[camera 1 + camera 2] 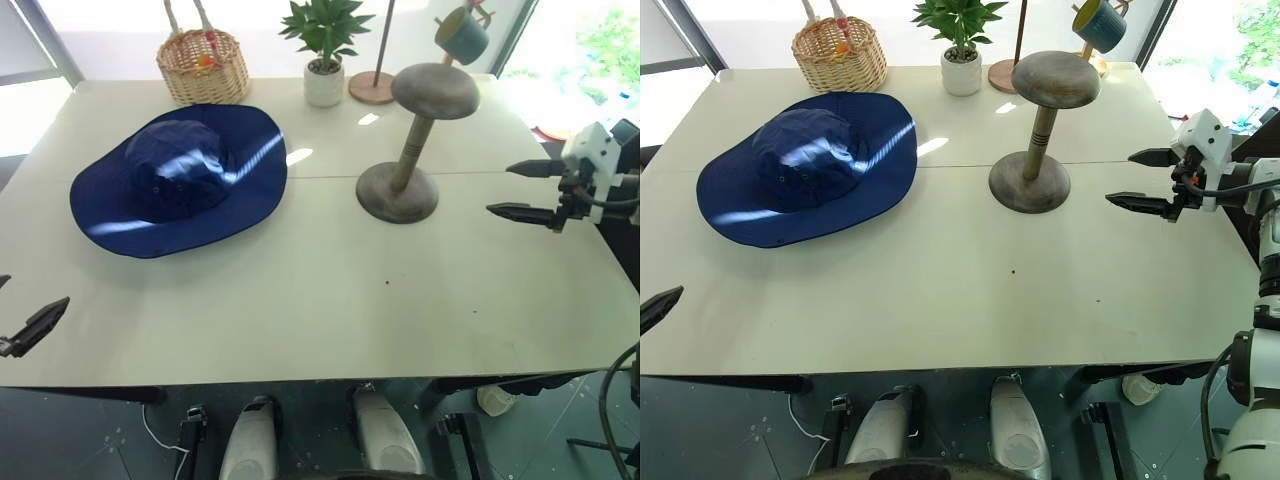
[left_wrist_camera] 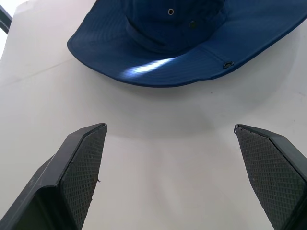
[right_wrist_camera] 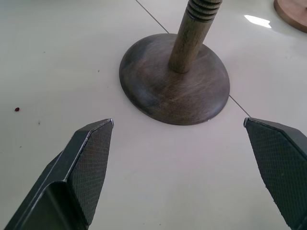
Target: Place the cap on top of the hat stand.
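The navy blue cap lies flat on the white table, crown up, at the left back. To its right stands the grey-brown hat stand, upright, its domed top bare. My left gripper hovers near the table's front left corner, open and empty, well short of the cap's brim. My right gripper hangs open and empty above the table's right side, pointing left at the hat stand's base, a short way from it.
Along the back edge stand a wicker basket, a small potted plant, a thin pole stand and a wooden rack carrying a teal mug. The table's front half is bare.
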Motion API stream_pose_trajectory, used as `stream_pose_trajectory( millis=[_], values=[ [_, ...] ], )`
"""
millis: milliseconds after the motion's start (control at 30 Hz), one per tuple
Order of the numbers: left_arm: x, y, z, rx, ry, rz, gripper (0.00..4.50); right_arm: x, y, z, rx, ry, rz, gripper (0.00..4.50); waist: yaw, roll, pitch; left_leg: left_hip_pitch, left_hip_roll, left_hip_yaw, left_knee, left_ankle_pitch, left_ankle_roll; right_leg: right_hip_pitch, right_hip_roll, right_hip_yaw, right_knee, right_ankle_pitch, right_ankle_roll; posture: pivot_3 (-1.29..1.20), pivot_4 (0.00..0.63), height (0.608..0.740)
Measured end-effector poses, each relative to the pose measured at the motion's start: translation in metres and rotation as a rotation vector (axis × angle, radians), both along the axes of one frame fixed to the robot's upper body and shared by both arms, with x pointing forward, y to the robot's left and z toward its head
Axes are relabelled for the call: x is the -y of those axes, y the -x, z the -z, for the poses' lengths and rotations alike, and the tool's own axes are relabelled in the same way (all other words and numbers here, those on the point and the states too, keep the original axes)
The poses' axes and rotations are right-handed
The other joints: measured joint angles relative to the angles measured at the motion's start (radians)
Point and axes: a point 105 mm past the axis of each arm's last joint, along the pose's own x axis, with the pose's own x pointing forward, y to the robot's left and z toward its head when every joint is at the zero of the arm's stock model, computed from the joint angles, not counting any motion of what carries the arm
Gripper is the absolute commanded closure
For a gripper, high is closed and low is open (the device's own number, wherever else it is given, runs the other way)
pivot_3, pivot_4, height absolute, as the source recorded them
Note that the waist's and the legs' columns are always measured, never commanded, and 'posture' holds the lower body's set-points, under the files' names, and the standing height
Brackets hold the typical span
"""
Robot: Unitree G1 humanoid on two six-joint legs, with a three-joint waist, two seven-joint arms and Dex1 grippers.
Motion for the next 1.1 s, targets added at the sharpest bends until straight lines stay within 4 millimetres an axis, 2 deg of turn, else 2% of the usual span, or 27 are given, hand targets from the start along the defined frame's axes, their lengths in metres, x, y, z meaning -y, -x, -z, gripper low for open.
stream_pose_trajectory(
  millis=[467,567,667,733,833,1033,1100],
  values=[
    [0.017,-0.020,-0.003,-0.018,0.010,0.101,0.05,-0.003,0.003,0.000,-0.039,-0.022,-0.026,0.00,0.001,0.000,0.000,0.000,0.000,0.000,0.001,0.000,0.000,0.001,0.000,0.000,0.001,0.000,0.000,0.00,0.150,0.740],
    [0.033,-0.031,-0.007,-0.033,-0.026,0.198,0.05,-0.010,0.006,-0.006,-0.031,-0.003,-0.064,0.00,0.002,0.000,0.000,0.001,0.000,0.000,0.001,0.000,0.000,0.001,0.000,0.000,0.002,0.000,0.000,0.00,0.150,0.740],
    [0.054,-0.044,-0.021,-0.004,-0.093,0.302,0.05,-0.021,0.008,-0.016,-0.007,0.022,-0.104,0.00,0.004,0.000,0.000,0.000,0.000,-0.001,0.002,0.000,0.000,0.001,0.000,0.000,0.002,0.000,0.000,0.00,0.150,0.740],
    [0.069,-0.052,-0.024,-0.017,-0.173,0.387,0.05,-0.029,0.016,-0.022,-0.001,0.016,-0.138,0.00,0.006,0.000,0.000,0.000,0.000,-0.001,0.001,0.000,0.000,0.001,0.000,0.000,0.002,0.000,0.001,0.00,0.150,0.740],
    [0.090,-0.063,-0.018,-0.047,-0.311,0.512,0.05,-0.042,0.036,-0.024,-0.023,0.002,-0.188,0.00,0.008,0.001,0.000,0.000,0.000,-0.001,0.001,0.000,0.000,0.001,0.001,0.000,0.002,0.000,0.001,0.00,0.150,0.740],
    [0.112,-0.102,-0.003,0.049,-0.567,0.615,0.05,-0.064,0.081,-0.013,-0.092,-0.027,-0.230,0.00,0.013,0.002,-0.001,0.001,0.000,-0.003,0.003,0.000,0.000,0.002,0.002,0.000,0.004,0.001,0.004,0.00,0.150,0.740],
    [0.116,-0.115,0.009,0.063,-0.653,0.633,0.05,-0.072,0.095,-0.012,-0.110,-0.039,-0.241,0.00,0.013,0.002,-0.001,0.001,0.000,-0.003,0.004,0.000,0.000,0.002,0.002,0.000,0.004,0.002,0.005,0.00,0.150,0.740]
  ],
)
